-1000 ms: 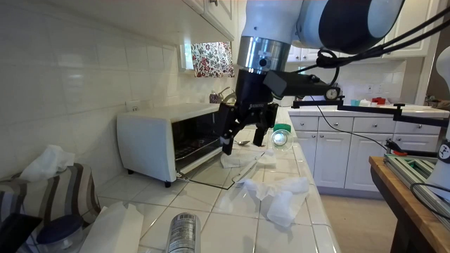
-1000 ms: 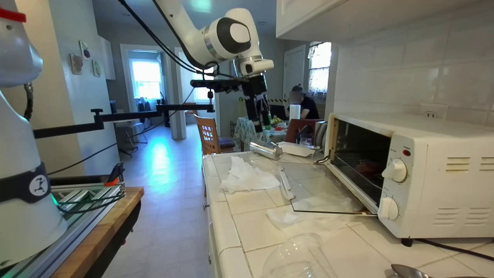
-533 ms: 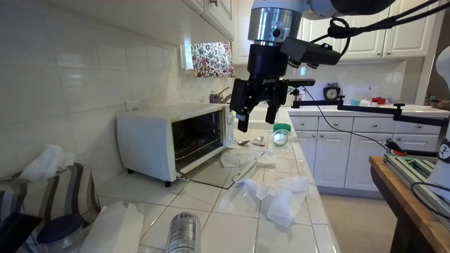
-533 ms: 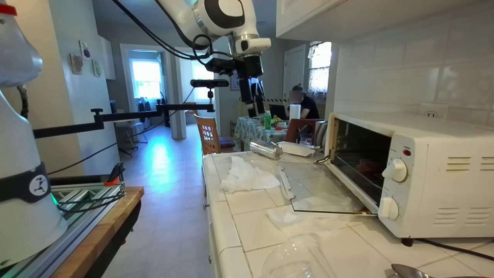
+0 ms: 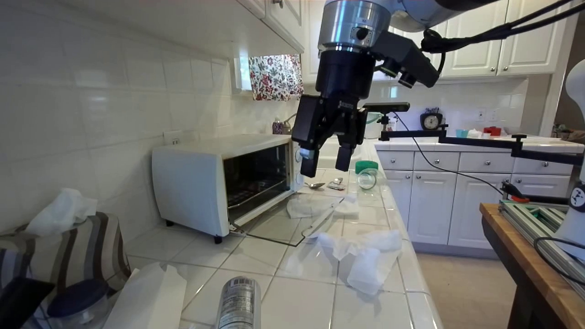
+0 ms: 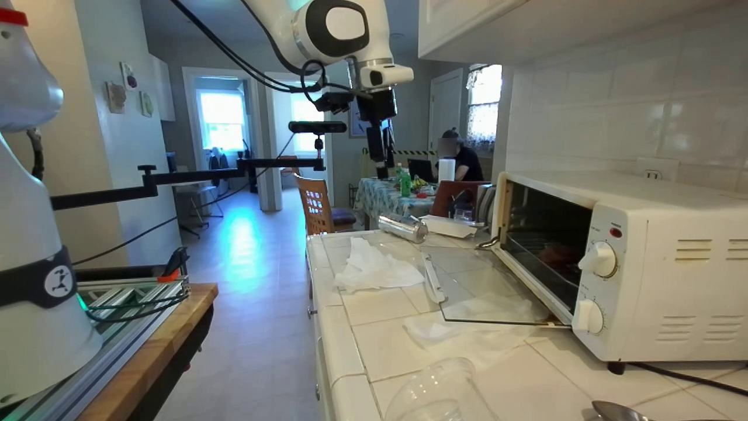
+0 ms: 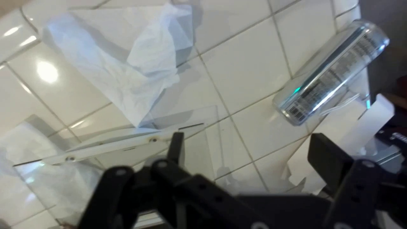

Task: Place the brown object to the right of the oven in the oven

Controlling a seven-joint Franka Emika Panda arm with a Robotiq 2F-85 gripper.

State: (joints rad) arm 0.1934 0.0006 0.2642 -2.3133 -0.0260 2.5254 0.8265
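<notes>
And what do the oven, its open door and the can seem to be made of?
Oven: probably painted metal, white and smooth, its edges rounded like bent sheet; plastic is not excluded.
Door: seems clear, glossy glass; tiles show through it.
Can: likely metal, silvery and shiny, with bright streaks along it.
</notes>
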